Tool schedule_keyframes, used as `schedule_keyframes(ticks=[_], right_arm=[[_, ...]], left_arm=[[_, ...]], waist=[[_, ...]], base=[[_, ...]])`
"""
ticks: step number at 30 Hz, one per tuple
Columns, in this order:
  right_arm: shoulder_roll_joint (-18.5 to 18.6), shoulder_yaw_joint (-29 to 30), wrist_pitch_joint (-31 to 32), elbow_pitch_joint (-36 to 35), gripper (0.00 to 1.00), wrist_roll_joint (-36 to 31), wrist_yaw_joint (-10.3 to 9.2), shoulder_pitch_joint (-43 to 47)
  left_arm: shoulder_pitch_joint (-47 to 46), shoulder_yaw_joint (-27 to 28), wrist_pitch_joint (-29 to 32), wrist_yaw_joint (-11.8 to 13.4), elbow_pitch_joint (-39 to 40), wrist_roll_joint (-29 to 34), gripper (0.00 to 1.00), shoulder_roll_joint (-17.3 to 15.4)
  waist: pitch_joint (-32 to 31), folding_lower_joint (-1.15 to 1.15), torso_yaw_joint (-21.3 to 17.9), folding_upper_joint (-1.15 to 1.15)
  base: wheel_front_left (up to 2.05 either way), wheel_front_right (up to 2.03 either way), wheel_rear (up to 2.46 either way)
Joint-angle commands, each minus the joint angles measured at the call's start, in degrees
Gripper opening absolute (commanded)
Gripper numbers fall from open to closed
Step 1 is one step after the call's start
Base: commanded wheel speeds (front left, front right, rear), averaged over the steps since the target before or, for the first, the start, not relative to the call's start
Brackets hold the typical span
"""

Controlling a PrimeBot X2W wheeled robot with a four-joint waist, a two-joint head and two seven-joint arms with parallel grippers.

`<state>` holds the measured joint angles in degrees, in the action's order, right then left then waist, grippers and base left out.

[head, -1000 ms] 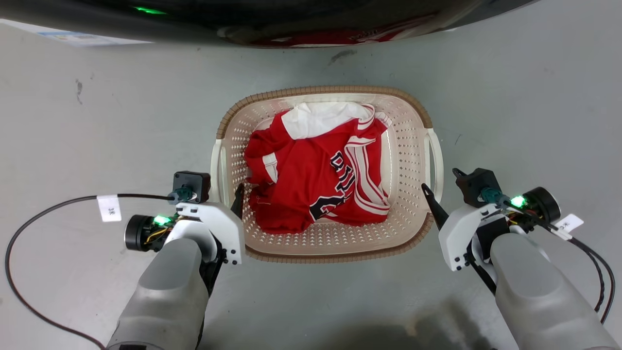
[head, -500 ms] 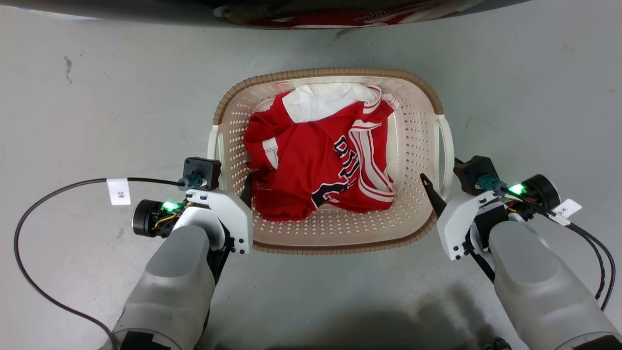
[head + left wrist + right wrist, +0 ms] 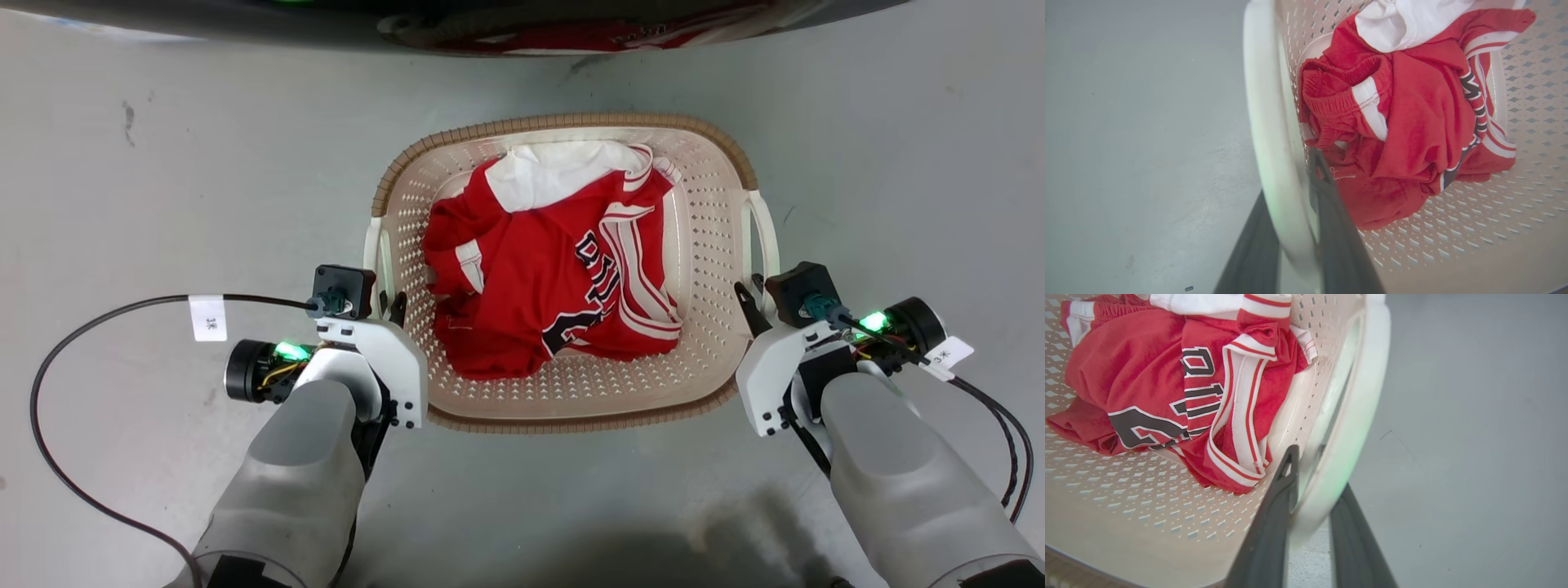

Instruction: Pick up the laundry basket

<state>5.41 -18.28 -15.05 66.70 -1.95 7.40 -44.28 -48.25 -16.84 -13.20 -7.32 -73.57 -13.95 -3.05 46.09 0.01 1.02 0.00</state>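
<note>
Left end effector [image 3: 1288,173] and right end effector [image 3: 1318,467] nosed up to the handles [image 3: 1265,102] since a second ago: grasping step.
Each straddles its handle; left clamp I can't tell, right is clamped. Laundry basket [image 3: 571,122] sits on the floor [image 3: 163,204] between them. Next I'd lift evenly.

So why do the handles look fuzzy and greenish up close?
Left wrist view: the left handle, close to the lens, is blurred and green-tinted. Right wrist view: the right handle likewise. Head view: the laundry basket is sharp.
</note>
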Motion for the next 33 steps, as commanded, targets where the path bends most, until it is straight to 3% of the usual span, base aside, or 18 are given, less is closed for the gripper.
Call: schedule_keyframes(ticks=[1, 18, 33], right_arm=[[-0.35, -0.55, -0.2, 0.19, 0.0, 0.18, 0.16, 0.28], [-2.44, -5.7, 1.71, 6.46, 0.0, 5.78, 0.16, 5.09], [-2.85, -15.64, 8.13, 6.69, 0.0, 15.89, 0.16, 11.11]], left_arm=[[0.42, -0.53, 0.07, -0.23, 0.06, -0.01, 0.0, 0.11], [7.57, -4.93, 6.67, -0.23, -0.12, -6.73, 0.0, 0.24], [15.11, -11.52, 14.09, -0.23, 1.48, -14.54, 0.0, -0.85]], waist=[[-1.02, -0.01, -0.08, 0.0], [-18.86, -0.01, -0.97, 0.0], [-33.87, -0.01, -1.76, 0.0]], base=[[0.0, 0.0, 0.0], [0.0, 0.0, 0.0], [0.0, 0.0, 0.0]])
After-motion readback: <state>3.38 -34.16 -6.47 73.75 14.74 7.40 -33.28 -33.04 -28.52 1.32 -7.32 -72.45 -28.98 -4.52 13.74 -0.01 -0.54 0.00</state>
